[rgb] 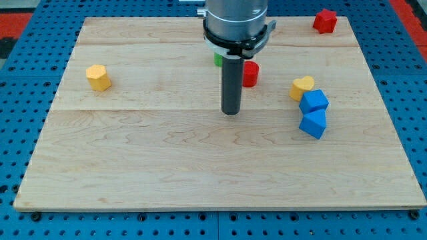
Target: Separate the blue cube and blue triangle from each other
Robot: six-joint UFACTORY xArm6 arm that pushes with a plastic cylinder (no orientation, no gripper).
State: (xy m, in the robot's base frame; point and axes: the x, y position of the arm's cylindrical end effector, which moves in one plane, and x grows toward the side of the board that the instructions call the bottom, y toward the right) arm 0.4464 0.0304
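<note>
Two blue blocks touch each other at the view's right. The upper one (313, 101) looks like the blue cube. The lower one (313, 124) looks like the blue triangle. A yellow heart block (301, 87) touches the upper blue block at its upper left. My tip (231, 112) rests on the board near the middle, well to the left of both blue blocks and apart from them.
A red block (250, 74) sits just right of the rod, and a green block (217, 59) is partly hidden behind it. A red block (325, 21) lies at the top right. A yellow hexagon block (98, 77) lies at the left. The wooden board (133, 167) ends on a blue pegboard.
</note>
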